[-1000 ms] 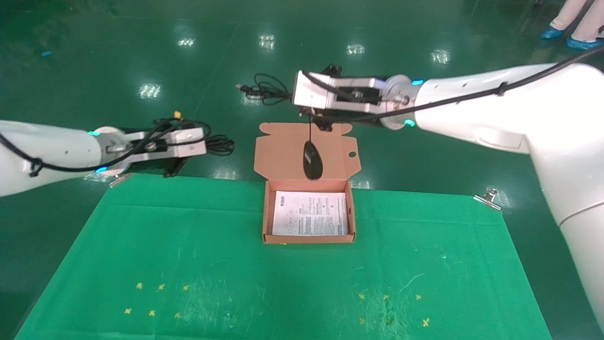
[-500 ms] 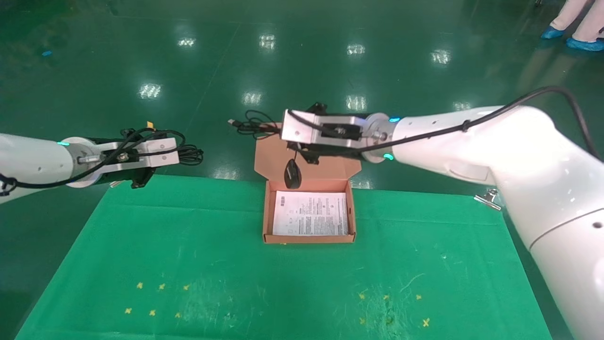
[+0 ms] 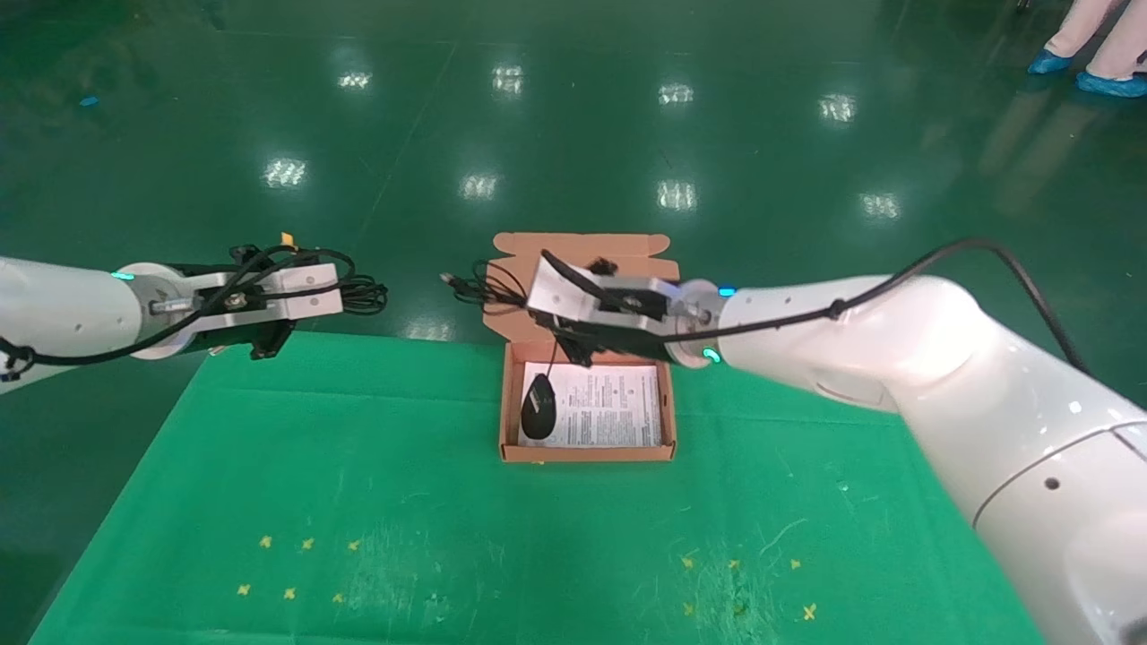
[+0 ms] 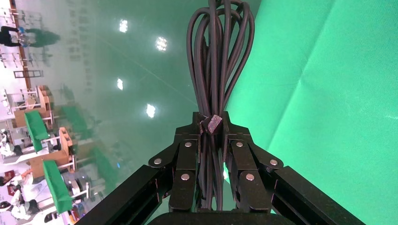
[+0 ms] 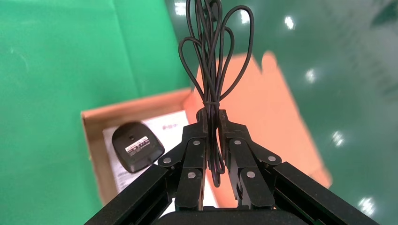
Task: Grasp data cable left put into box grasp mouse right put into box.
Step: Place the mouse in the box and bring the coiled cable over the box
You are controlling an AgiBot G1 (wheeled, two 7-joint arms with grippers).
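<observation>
The right gripper (image 5: 212,123) grips the mouse (image 3: 538,418) by its cord to lower it into the box (image 3: 587,453), while the left gripper (image 4: 212,129) waits aside clamping the data cable (image 4: 217,56)

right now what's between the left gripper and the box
Green floor and cloth in the head view; left gripper holds the data cable well left of the box.

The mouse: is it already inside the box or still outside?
Inside: the mouse sits over the box's white sheet, underside up; the right hand grips its cord.
</observation>
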